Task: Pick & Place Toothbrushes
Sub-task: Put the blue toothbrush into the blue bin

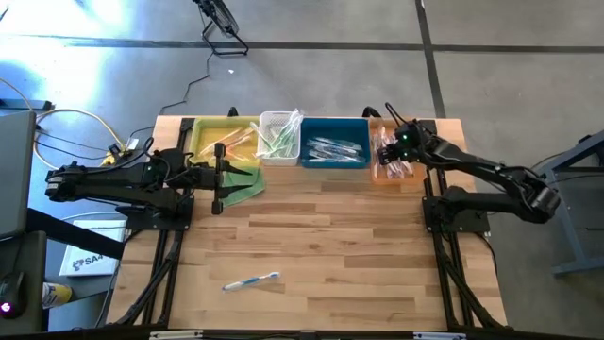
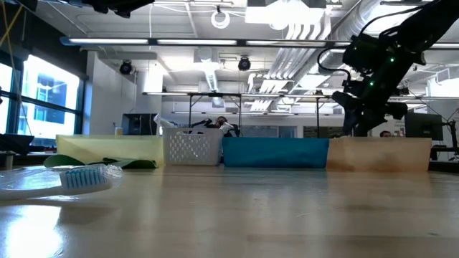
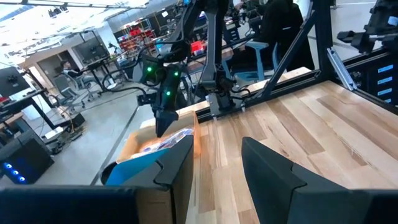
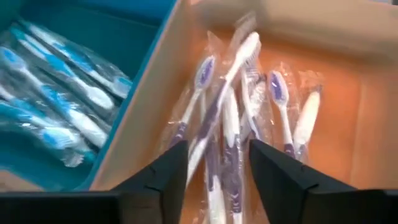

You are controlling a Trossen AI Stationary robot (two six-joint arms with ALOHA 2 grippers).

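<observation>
A light wooden table (image 1: pixel 321 246) carries a row of four bins along its far edge: a yellow bin (image 1: pixel 225 138), a white mesh basket (image 1: pixel 280 137), a blue bin (image 1: pixel 334 144) and an orange bin (image 1: pixel 394 162). The left arm (image 1: pixel 113 181) is held high over the table's left side, its left gripper (image 1: pixel 219 177) well above the level of a folded green cloth (image 1: pixel 242 182) in front of the yellow bin; its fingers (image 3: pixel 177 165) stand apart with nothing between them. The right arm (image 1: pixel 495 179) reaches in from the right, and the right gripper (image 1: pixel 390 151) hangs over the orange bin, its two fingers (image 4: pixel 171 171) spread apart and empty above a pile of wrapped purple-and-white toothbrushes (image 4: pixel 230 118) lying in that bin. Wrapped blue-and-white toothbrushes (image 4: pixel 56 99) fill the blue bin next to it, green-handled ones (image 1: pixel 281 140) stand in the mesh basket, and orange ones (image 1: pixel 234 142) lie in the yellow bin. One blue-and-white toothbrush (image 1: pixel 251 281) lies alone on the near part of the table, well apart from the bins.
</observation>
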